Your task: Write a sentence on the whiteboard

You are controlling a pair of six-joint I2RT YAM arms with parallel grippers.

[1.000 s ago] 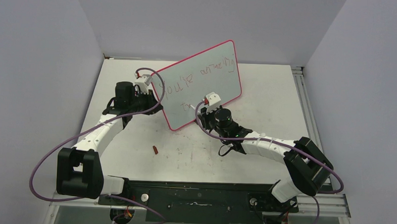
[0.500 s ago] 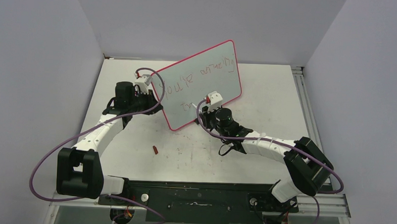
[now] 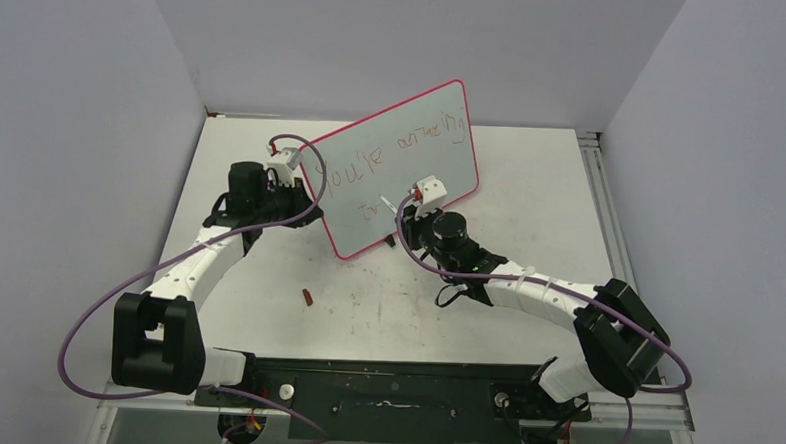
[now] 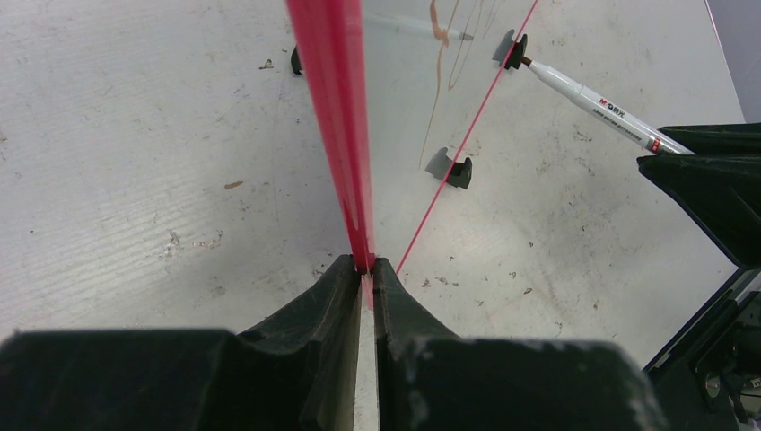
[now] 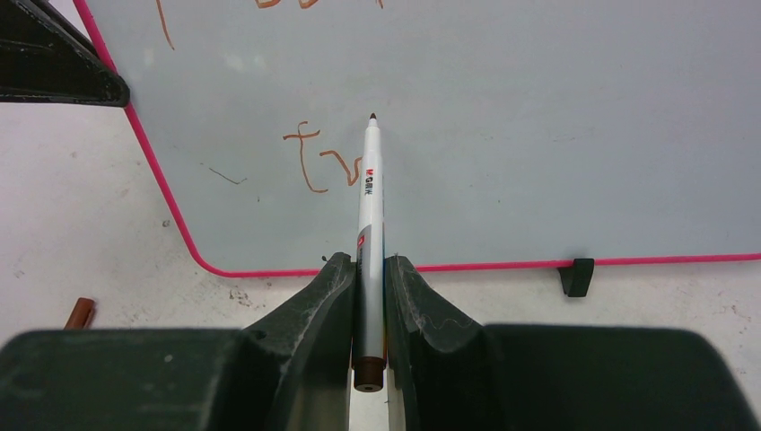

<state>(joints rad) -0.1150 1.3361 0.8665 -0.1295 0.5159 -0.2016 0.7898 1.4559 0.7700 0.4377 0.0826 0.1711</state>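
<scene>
Large rounded pale grey-white whiteboard with pink-red rim (image 3: 442,164) stands tilted on the white table (image 3: 540,198), looks thin, stiff, light and slick-faced, best held by its edge where left tool (image 4: 366,269) is clamped, right tool (image 5: 370,269) clamped on slim white marker (image 5: 369,193) by the unfinished reddish-brown sentence (image 5: 316,166).
</scene>
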